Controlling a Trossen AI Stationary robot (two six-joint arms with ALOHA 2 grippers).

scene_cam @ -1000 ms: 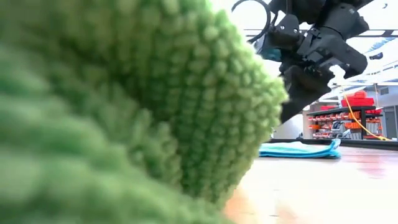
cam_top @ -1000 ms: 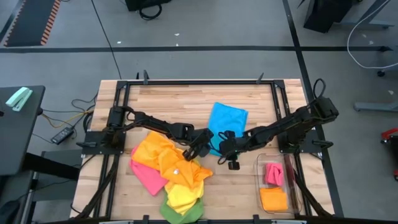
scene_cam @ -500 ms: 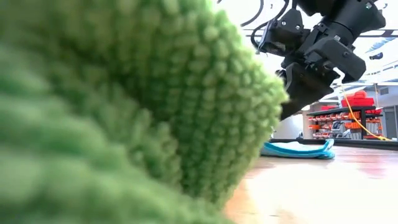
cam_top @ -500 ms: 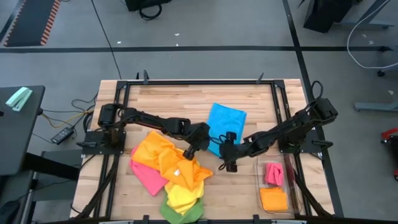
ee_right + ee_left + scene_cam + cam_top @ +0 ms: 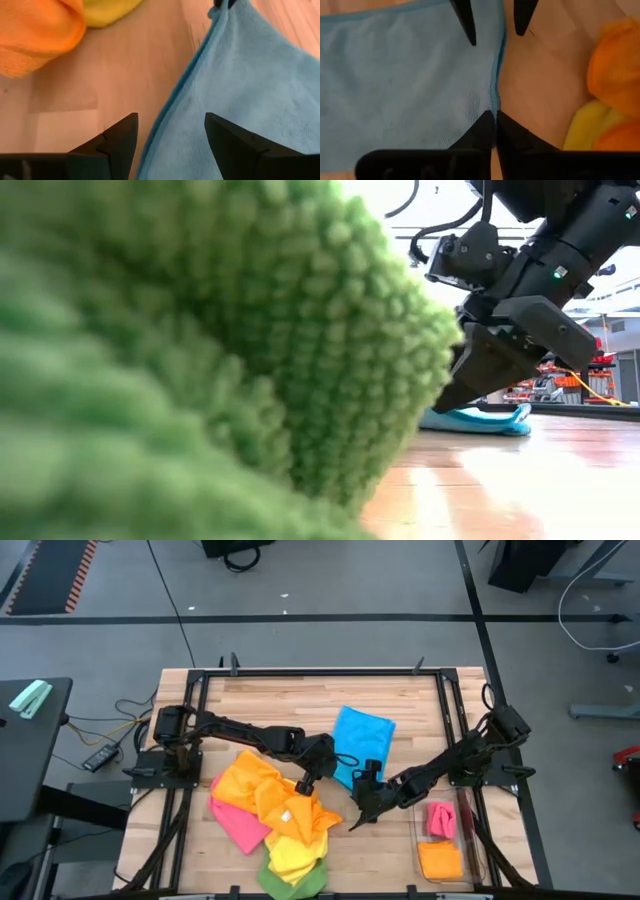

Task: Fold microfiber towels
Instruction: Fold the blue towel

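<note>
Microfibre pile dominates the low view: a green towel (image 5: 200, 350) sits right against that camera, its looped, nubbly surface filling most of the frame. From above, the same green cloth (image 5: 285, 883) lies at the near edge of the table (image 5: 260, 705), a pale wood-plank top inside a black metal frame, at the bottom of a crumpled heap. That heap also holds an orange towel (image 5: 250, 785), a yellow towel (image 5: 292, 852) and a pink towel (image 5: 238, 825), all bunched and overlapping.

Just beside the heap, toward the middle of the table, a blue towel (image 5: 362, 740) lies flat in a roughly rectangular, folded shape with a stitched hem along its edge; its nap looks short and soft.

The left gripper (image 5: 494, 120) hovers over the blue towel's hem, its 2 dark pointed fingers pressed together tip to tip, with no cloth visibly pinched between them. The right gripper (image 5: 170, 132) hovers near the same edge, over bare wood and the hem, its 2 fingers spread wide and holding nothing.

A clear rectangular plastic bin (image 5: 416, 830) stands at the table's near right side, holding 1 folded pink cloth (image 5: 439, 819) and 1 folded orange cloth (image 5: 440, 860).
</note>
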